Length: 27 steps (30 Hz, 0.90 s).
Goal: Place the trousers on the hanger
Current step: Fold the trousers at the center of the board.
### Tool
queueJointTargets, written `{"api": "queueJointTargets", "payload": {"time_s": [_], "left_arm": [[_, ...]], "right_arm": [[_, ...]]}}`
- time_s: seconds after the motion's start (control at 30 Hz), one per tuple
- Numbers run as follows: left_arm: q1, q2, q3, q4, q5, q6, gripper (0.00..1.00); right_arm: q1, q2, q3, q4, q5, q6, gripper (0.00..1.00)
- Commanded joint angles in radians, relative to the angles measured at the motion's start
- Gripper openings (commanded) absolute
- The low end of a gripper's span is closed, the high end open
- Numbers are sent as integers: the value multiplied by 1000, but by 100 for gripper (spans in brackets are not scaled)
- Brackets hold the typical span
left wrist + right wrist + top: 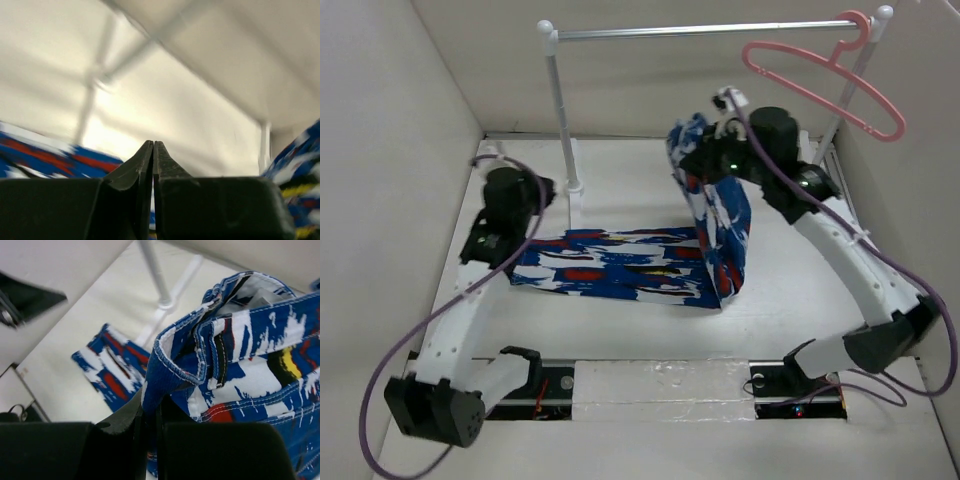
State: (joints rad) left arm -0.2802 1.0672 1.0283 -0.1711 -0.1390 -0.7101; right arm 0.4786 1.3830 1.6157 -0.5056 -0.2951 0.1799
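Observation:
The blue printed trousers (620, 262) lie with their legs flat across the table middle, and their waist end is lifted at the right. My right gripper (705, 150) is shut on the waistband (175, 365) and holds it up in the air. The pink hanger (825, 80) hangs by its hook on the silver rail at the back right, right of the raised waist. My left gripper (548, 192) is shut and empty, above the trousers' left end; blue cloth (45, 155) shows below its fingers (145, 160).
The silver rail (700, 30) on white posts (560, 110) spans the back of the table. Pale walls close in on the left, back and right. A taped strip (660, 385) lies between the arm bases.

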Motion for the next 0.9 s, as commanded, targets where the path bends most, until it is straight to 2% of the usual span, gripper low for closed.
{"api": "queueJointTargets", "payload": {"time_s": [0.0,0.03,0.07,0.13,0.17,0.2,0.23,0.27,0.33,0.4,0.43,0.47,0.5,0.6,0.67,0.7,0.73,0.77,0.8,0.87], "left_arm": [[229,-65,19,-99,133,110,1],[277,-65,60,-111,185,124,1],[311,-62,88,-129,167,133,1],[311,-49,156,-185,72,149,0],[311,-46,202,-189,26,149,0],[320,-44,226,-200,-3,150,0],[320,-39,248,-206,-26,147,0],[337,-39,283,-209,-45,150,0],[358,-29,314,-229,-51,152,6],[358,-32,300,-226,-31,155,23],[358,-36,274,-217,-2,156,26],[358,-61,169,-181,27,135,36],[358,-61,168,-180,27,135,36],[358,-73,-12,-95,168,133,37],[340,-47,-132,-36,234,126,37],[328,-29,-163,-13,246,127,37],[314,-7,-204,7,275,127,36],[291,16,-218,30,295,129,37],[282,74,-234,82,323,124,37],[271,175,-249,145,387,113,37]], "right_arm": [[181,109,146,231,71,12,0],[222,205,171,246,80,21,0],[304,256,197,263,85,27,0],[377,368,289,305,71,56,0],[411,478,323,317,71,67,0],[470,534,354,338,47,82,4],[492,589,407,348,21,114,27],[512,676,421,358,-4,137,46],[526,726,434,371,-90,174,78],[516,710,377,363,-142,159,82],[505,682,333,368,-147,132,83],[473,565,165,389,-188,95,83],[457,564,164,389,-188,95,83],[407,388,-69,377,-205,22,77],[364,302,-234,333,-162,-17,57],[350,225,-291,325,-147,-42,44],[318,196,-348,320,-136,-46,16],[295,170,-402,320,-130,-49,6],[272,151,-498,320,-139,-57,0],[203,99,-583,320,-124,-65,0]]}}
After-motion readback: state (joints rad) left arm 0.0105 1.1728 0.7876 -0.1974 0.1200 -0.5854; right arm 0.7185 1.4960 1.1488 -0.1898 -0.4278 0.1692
